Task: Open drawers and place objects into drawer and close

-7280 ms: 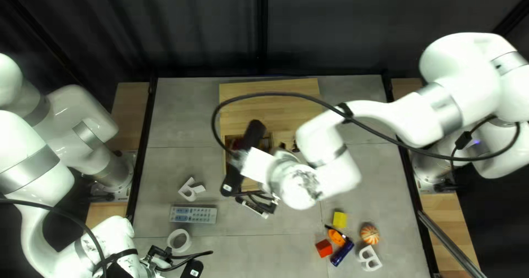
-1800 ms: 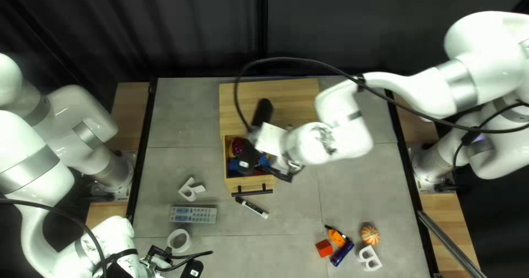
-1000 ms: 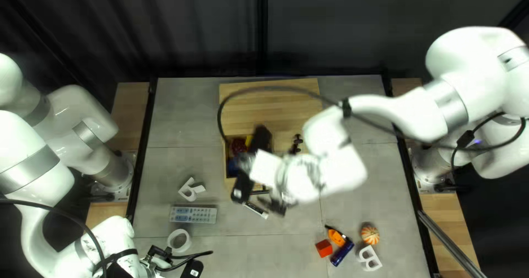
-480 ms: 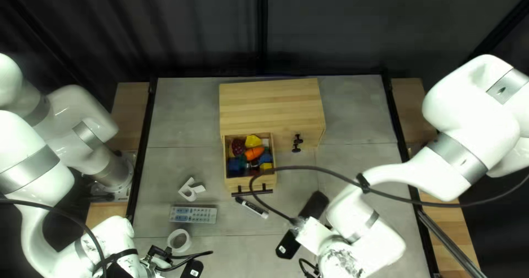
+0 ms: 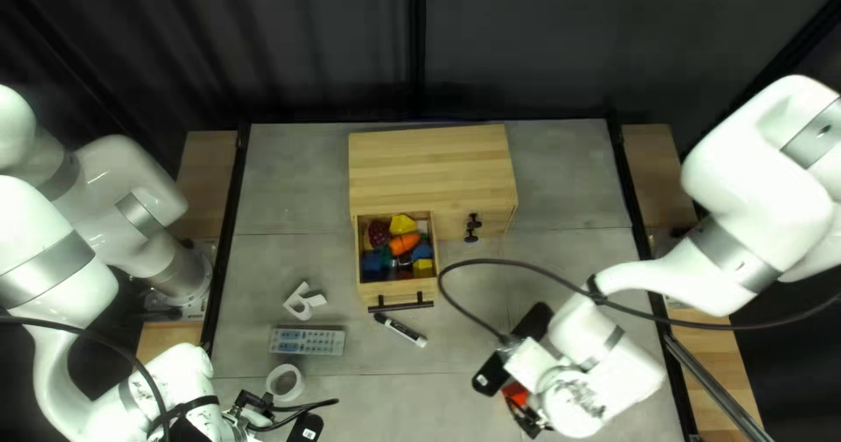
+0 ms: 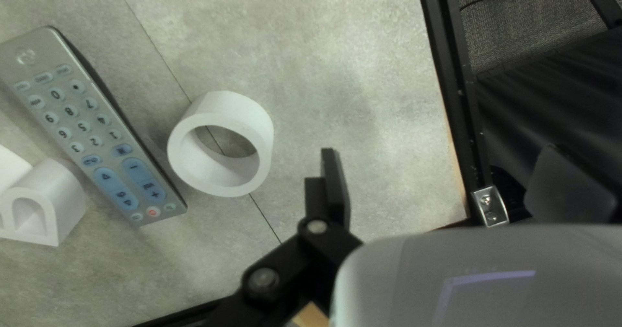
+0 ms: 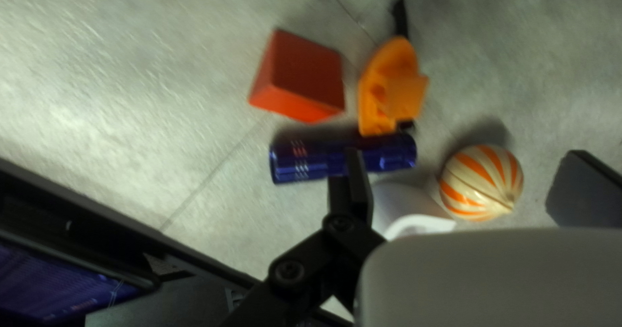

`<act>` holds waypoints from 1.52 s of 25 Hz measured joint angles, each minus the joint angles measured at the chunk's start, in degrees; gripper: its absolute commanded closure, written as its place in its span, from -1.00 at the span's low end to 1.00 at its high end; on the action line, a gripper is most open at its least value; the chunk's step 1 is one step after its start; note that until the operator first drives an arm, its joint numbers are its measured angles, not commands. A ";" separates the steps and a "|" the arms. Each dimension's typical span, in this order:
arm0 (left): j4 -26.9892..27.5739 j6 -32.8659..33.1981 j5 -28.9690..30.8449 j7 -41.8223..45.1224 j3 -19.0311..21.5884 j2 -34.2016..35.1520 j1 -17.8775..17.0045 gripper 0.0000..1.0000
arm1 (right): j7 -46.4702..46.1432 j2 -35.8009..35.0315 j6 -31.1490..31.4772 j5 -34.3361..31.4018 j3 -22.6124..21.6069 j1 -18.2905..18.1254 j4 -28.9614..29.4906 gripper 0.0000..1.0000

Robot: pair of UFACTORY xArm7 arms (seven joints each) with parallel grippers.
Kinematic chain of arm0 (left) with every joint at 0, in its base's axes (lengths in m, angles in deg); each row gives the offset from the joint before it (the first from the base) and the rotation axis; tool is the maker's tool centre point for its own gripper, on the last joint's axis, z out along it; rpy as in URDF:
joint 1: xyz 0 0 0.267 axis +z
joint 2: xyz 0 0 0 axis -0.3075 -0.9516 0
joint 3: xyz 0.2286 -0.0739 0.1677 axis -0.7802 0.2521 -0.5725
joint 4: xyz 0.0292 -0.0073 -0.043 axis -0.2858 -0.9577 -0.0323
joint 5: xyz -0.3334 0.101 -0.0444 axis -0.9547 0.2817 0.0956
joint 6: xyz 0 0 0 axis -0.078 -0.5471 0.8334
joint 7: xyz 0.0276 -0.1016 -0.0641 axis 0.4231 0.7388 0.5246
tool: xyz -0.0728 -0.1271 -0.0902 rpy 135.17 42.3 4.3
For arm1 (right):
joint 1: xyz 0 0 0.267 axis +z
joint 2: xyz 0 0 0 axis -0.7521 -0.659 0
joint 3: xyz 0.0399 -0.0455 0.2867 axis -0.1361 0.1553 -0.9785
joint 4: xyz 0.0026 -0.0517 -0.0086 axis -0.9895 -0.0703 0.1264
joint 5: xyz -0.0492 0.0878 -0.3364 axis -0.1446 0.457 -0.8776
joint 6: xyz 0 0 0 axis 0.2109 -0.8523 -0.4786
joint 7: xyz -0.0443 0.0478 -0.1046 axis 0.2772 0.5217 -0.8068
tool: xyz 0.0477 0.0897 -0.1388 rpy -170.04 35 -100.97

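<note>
In the top left view my left gripper is low by the near edge, and my right gripper is near the red block. The cabinet has its left drawer pulled out, holding several toys, among them a yellow block. In the left wrist view my gripper is open beside a white ring. In the right wrist view my open gripper has a striped ball between and below its fingers; a blue cylinder, red block and orange toy lie ahead.
A marker lies just in front of the drawer handle. Left of it are a remote control and a white letter. Another white piece lies by the ball. A cable loops above my right arm.
The yellow block, earlier on the table at the right, is now in the drawer. My right arm has swung from over the drawer to the table's near right. My left arm has not moved.
</note>
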 measured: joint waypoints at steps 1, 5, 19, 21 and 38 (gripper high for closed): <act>0.00 0.00 0.00 0.00 0.00 0.00 0.00 -1.00 | 0.08 0.02 -0.63 -0.12 0.01 0.01 -0.38 -1.00; 0.00 0.00 0.00 0.00 0.00 0.00 0.00 -1.00 | 0.23 0.11 -4.23 -1.05 0.34 -0.17 -2.68 -1.00; 0.00 0.00 0.00 0.00 0.00 0.00 0.00 -1.00 | 2.48 3.42 -12.59 -5.83 1.58 -0.56 -10.31 -1.00; 0.00 0.00 0.00 0.00 0.00 0.00 0.00 -1.00 | 2.65 3.37 -13.01 -6.23 1.61 -0.51 -10.44 -1.00; 0.00 0.00 0.00 0.00 0.00 0.00 0.00 -1.00 | 0.83 0.59 -15.29 -8.09 2.37 -1.13 -8.95 -1.00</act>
